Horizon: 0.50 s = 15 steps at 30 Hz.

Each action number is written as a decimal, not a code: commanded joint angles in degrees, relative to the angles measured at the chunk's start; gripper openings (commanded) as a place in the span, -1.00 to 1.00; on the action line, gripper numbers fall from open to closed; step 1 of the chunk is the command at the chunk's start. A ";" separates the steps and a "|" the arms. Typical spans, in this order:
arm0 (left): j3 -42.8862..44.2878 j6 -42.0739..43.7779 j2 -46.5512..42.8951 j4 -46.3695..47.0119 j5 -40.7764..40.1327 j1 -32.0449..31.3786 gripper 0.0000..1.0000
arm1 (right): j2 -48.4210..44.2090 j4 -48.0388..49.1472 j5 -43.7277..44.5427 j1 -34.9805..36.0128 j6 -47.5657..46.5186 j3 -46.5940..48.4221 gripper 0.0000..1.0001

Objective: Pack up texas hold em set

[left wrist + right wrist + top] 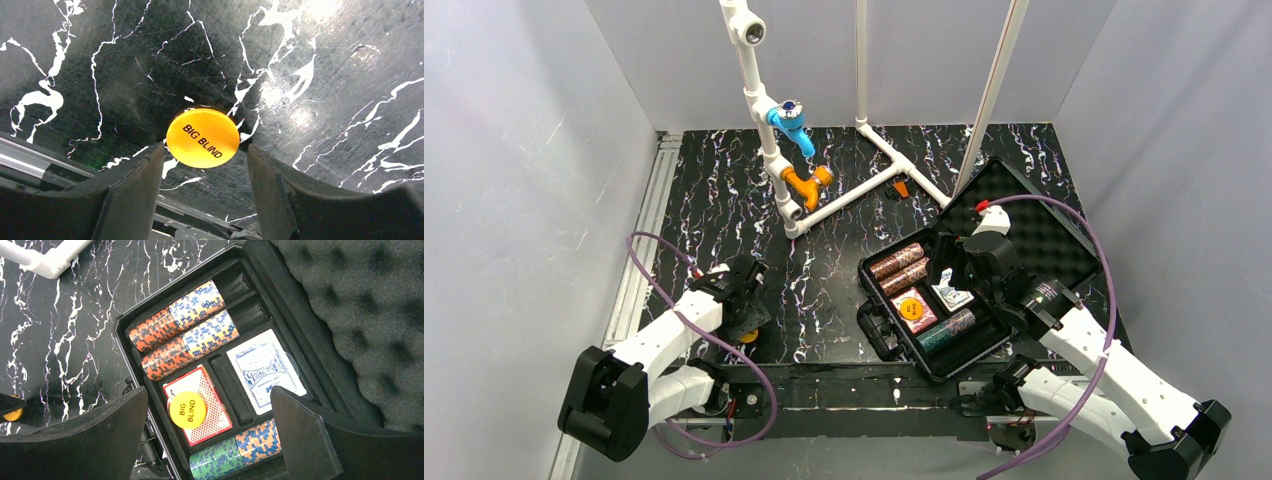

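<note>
Left gripper [205, 150] is hanging partly open, holding nothing, flanking the orange disc [202, 137]; thin, light, probably slippery, so pinching opposite edges is advised.

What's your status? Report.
Left gripper open, straddling orange round BIG BLIND disc on black marbled table. Right gripper open above black foam-lined plastic case, lid up. Nothing blocking disc.

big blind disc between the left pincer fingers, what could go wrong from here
The flat disc lies on glossy tabletop, so the open left pincer may slide over its thin edge or skid it away. The right pincer hovers over the open case, so carrying the disc there risks a clash.
</note>
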 commanded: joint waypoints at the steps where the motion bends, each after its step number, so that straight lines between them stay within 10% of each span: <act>1: -1.57 -1.63 2.50 1.95 -1.85 0.45 0.17 | -0.53 1.19 0.74 0.10 -0.38 -0.26 1.00; 15: -3.01 3.14 3.62 10.28 4.61 -0.21 -0.15 | -0.10 1.25 1.24 0.10 -0.67 0.18 1.00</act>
